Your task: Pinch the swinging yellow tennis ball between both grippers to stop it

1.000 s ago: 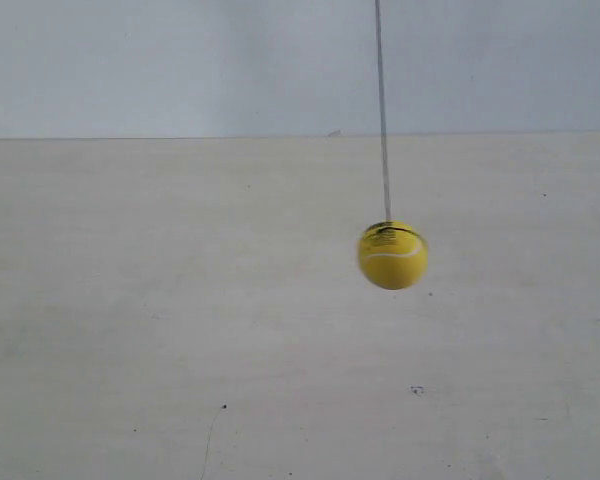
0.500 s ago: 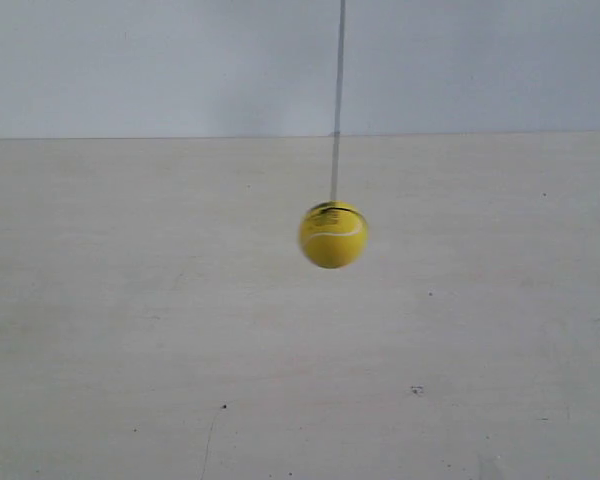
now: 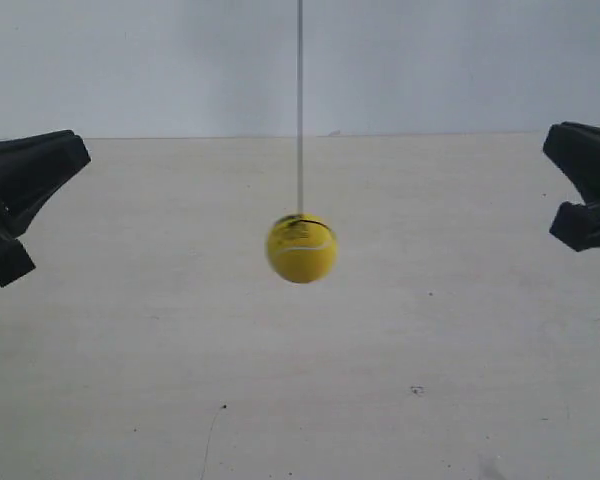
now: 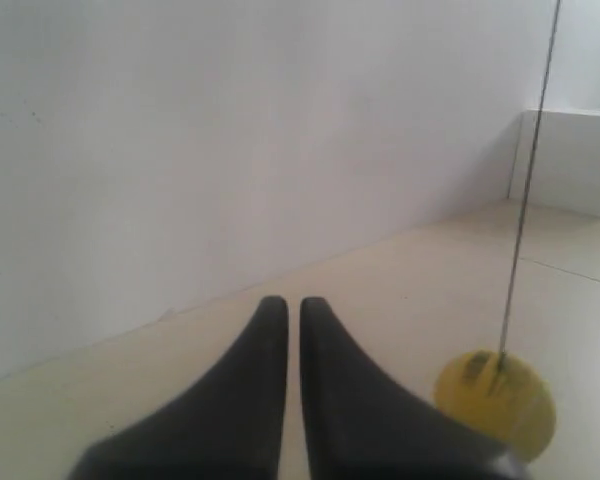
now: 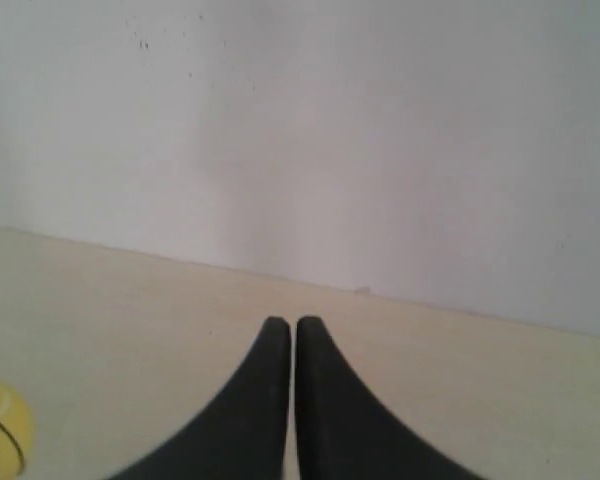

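Observation:
The yellow tennis ball [image 3: 301,249] hangs on its thin string [image 3: 300,110] above the pale tabletop, near the middle of the exterior view and slightly blurred. Black pointed jaws of one gripper [image 3: 78,150] reach in from the exterior view's left edge, and another gripper [image 3: 552,143] reaches in from the right edge. Both are far from the ball. In the left wrist view the left gripper [image 4: 293,305] is shut and holds nothing, with the ball [image 4: 500,400] off to one side. The right gripper [image 5: 289,325] is also shut and holds nothing, and only part of the ball [image 5: 0,440] shows at the frame edge.
A pale wooden tabletop [image 3: 180,380] runs back to a plain white wall [image 3: 130,60]. A white box-like block [image 4: 570,160] stands in the corner beyond the string in the left wrist view. A few small dark specks [image 3: 417,390] mark the table.
The ball has swung from the exterior view's right towards the middle. Both grippers, absent from the earlier frames, have come in at the left and right edges.

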Controlling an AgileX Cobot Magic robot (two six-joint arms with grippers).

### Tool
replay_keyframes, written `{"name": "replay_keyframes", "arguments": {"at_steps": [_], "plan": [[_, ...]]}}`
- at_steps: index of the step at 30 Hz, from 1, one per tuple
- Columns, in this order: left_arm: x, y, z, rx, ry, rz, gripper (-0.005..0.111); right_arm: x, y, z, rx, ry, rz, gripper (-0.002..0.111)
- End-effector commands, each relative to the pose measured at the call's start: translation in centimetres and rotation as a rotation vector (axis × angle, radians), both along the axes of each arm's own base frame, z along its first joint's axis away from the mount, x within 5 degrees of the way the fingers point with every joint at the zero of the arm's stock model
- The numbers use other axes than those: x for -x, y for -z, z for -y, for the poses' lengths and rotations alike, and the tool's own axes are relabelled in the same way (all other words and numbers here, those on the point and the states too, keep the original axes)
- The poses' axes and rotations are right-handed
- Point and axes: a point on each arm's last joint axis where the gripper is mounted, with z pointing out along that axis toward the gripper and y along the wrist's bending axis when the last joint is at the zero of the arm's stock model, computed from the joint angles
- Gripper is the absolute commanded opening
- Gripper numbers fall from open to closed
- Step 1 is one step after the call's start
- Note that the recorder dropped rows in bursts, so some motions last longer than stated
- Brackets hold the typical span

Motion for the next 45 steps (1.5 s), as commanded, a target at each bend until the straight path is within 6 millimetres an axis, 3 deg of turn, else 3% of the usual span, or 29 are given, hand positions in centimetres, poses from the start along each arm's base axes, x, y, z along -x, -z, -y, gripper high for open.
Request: {"name": "replay_keyframes", "arguments": {"at_steps": [1,6,16,20,25,31,45], "plan": [[-0.9,1.1,1.2,-0.047,0.064,-0.042,0.005,-0.7,-0.3,-2.4,0.112,-0.079,-0.053,0.0],[-1.9,2.3,3.3,-0.128,0.155,-0.044,0.005,-1.6,0.1,-5.2,0.233,-0.152,-0.142,0.0],[-2.4,2.8,3.8,-0.136,0.169,-0.052,0.005,-3.8,2.1,-6.6,0.234,-0.196,-0.206,0.0],[-2.3,3.1,3.9,-0.144,0.187,-0.058,0.005,-3.6,2.0,-7.0,0.21,-0.231,-0.194,0.0],[-2.8,3.8,5.2,-0.165,0.25,-0.075,0.005,-2.2,1.7,-8.9,0.192,-0.43,-0.149,0.0],[-3.8,4.9,5.6,-0.177,0.248,-0.094,0.005,-1.8,1.9,-9.5,0.203,-0.461,-0.148,0.0],[-4.0,5.1,5.4,-0.198,0.221,-0.094,0.005,-5.3,4.4,-11.1,0.23,-0.462,-0.228,0.0]]}}
